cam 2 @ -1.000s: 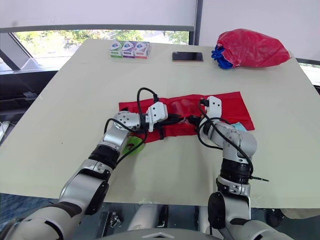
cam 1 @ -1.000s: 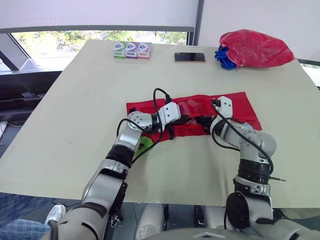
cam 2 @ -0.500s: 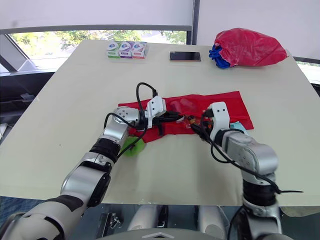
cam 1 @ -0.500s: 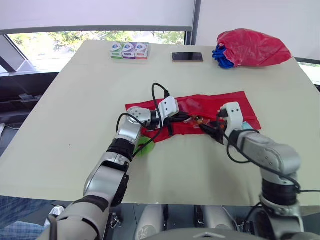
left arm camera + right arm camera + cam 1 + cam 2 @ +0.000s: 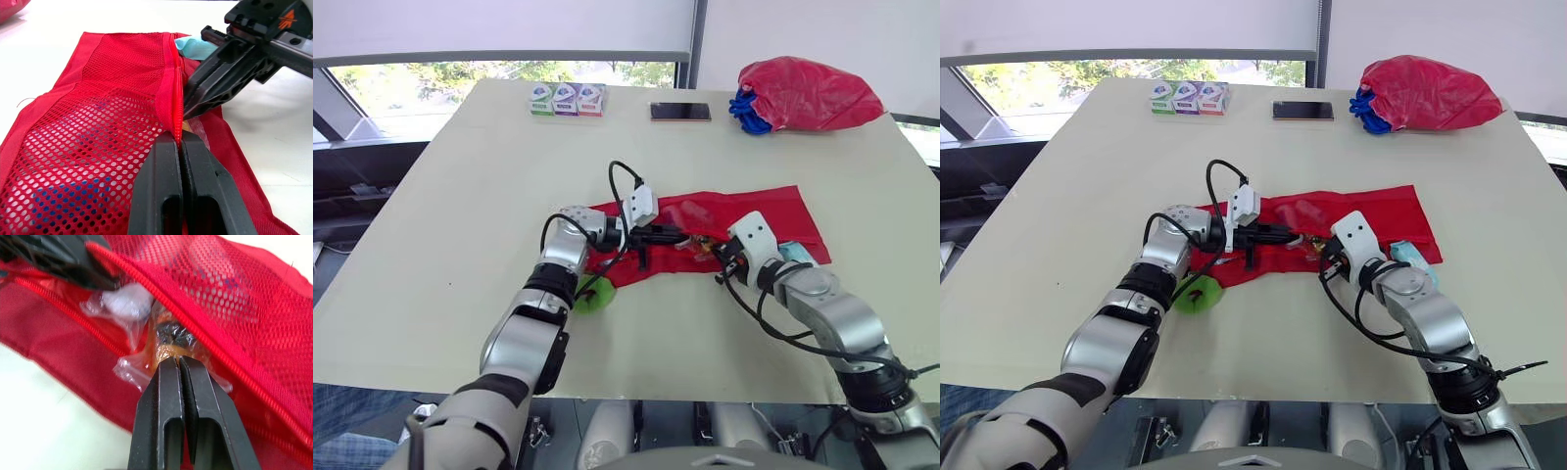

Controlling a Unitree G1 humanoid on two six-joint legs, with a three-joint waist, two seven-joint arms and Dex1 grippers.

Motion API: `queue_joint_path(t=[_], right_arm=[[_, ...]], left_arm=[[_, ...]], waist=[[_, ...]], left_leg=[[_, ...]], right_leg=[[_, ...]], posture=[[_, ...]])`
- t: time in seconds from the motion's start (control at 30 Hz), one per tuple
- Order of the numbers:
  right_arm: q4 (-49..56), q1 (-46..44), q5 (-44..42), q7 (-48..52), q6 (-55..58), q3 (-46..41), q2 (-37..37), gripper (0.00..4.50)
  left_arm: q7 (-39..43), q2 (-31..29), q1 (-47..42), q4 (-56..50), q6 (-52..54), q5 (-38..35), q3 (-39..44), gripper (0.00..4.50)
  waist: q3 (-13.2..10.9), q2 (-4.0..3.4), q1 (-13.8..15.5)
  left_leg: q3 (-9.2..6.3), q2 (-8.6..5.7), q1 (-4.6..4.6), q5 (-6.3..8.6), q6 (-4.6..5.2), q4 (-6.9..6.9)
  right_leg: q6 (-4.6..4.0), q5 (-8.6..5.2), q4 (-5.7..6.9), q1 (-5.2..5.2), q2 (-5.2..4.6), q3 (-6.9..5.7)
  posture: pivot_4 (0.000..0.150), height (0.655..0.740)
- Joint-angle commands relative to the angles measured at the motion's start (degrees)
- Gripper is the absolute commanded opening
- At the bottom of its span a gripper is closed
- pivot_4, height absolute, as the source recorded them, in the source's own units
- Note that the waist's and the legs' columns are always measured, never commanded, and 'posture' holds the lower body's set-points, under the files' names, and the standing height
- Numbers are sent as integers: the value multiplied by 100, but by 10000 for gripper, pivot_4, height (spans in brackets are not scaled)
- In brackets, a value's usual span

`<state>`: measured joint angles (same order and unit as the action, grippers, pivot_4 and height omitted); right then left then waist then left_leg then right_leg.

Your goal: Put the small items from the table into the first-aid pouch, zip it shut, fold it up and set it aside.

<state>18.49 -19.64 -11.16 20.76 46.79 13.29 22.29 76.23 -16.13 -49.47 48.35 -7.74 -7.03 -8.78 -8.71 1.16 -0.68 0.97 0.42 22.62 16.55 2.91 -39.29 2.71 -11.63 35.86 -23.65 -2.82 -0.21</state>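
Observation:
The red first-aid pouch (image 5: 759,209) lies flat mid-table, its mesh pocket (image 5: 98,122) facing up. My left gripper (image 5: 178,139) is shut on the pouch's zipper edge, lifting it a little; it also shows in the left eye view (image 5: 680,235). My right gripper (image 5: 178,363) is shut on a clear-wrapped amber item (image 5: 168,340) at the pocket mouth, just in front of the left fingertips (image 5: 713,253). A second wrapped white item (image 5: 124,301) lies beside it. A light blue item (image 5: 795,253) rests at the pouch's right front corner. A green item (image 5: 1197,297) lies under my left forearm.
At the table's far edge stand three small boxes (image 5: 568,99), a phone (image 5: 680,112) and a red bag with blue cloth (image 5: 808,93). Bare tabletop lies left of and in front of the pouch.
My right forearm has swung out to the right and down low, its gripper staying at the pouch mouth. The left gripper keeps its hold on the zipper edge. The camera has shifted slightly.

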Motion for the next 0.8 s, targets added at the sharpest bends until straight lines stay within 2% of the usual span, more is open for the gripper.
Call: queue_joint_path(t=[0.03, 0.5, 0.8], right_arm=[[-177, -155, 231, 5, -188, 155, -37, 1372], [848, 409, -18, 436, 219, -298, 435, 1372], [500, 348, 130, 347, 37, -163, 243, 1372]], left_arm=[[41, 40, -187, -9, -92, -93, 113, 0], [-32, 17, -174, 84, -187, -66, 148, 0], [-25, 65, -158, 86, -235, -62, 141, 0]], waist=[[0, 0, -1], [0, 0, 5], [0, 1, 8]], left_leg=[[-1, 0, 0, 0, 0, 0], [-1, 3, 0, 0, 0, 0], [0, 3, -1, 0, 0, -1]], right_leg=[[0, 0, 0, 0, 1, 0], [0, 0, 0, 0, 0, 0], [0, 0, 1, 0, 1, 2]], posture=[[1500, 7400], [1500, 7400], [1500, 7400]])
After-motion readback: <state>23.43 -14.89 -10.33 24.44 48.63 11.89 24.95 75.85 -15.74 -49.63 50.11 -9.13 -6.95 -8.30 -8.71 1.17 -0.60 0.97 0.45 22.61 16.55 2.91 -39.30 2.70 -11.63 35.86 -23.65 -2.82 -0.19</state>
